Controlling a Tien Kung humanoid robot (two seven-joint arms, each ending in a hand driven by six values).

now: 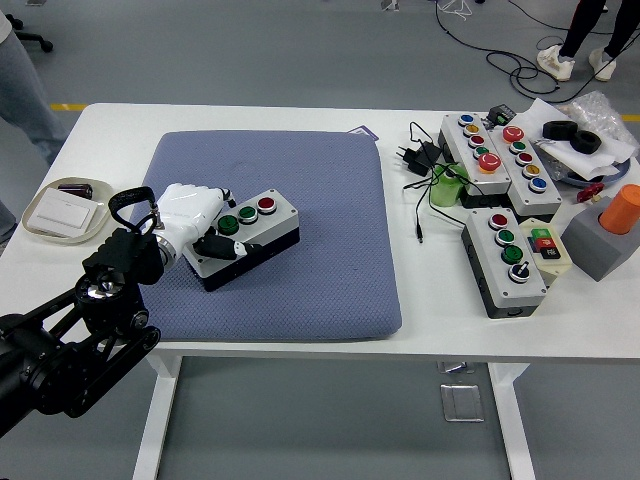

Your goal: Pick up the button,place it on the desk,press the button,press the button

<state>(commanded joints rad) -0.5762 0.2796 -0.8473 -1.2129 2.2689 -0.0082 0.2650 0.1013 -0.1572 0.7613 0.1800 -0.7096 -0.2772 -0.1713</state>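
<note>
On the left of the white surface [300,340] sits a shallow beige tray [40,230]; it holds a white flat switch plate [62,211] and a small dark red piece [74,187] at its far rim. At the far right a round plate [570,172] lies partly under papers, carrying two black rings [572,135]; what else lies in it is too cluttered to tell.

Four button boxes show in all. One, the button box [247,238], lies on the blue-grey cushion [300,200], turned at a slant, with three caps on top: two green and one red. The left robot hand [192,222], white with dark fingertips, is clasped around the box's left end, fingers [222,247] wrapped over its near side. Its black arm [70,340] enters from the lower left corner. The right arm does not show.

The other three boxes stand right of the cushion: two long ones [478,148] side by side with several coloured caps each, and one [505,260] nearer the front with red, green and black controls. Just beside that one lies a small cream switch [545,246] with a red and a green key. One grey block [600,240] with one orange cylinder [622,208] on it stands at the right edge. A black plug and cable [420,165] lie between cushion and boxes, next to a green object [447,187]

A person's legs [20,90] show at the upper left, and a second person's shoes [575,62] at the upper right
</note>
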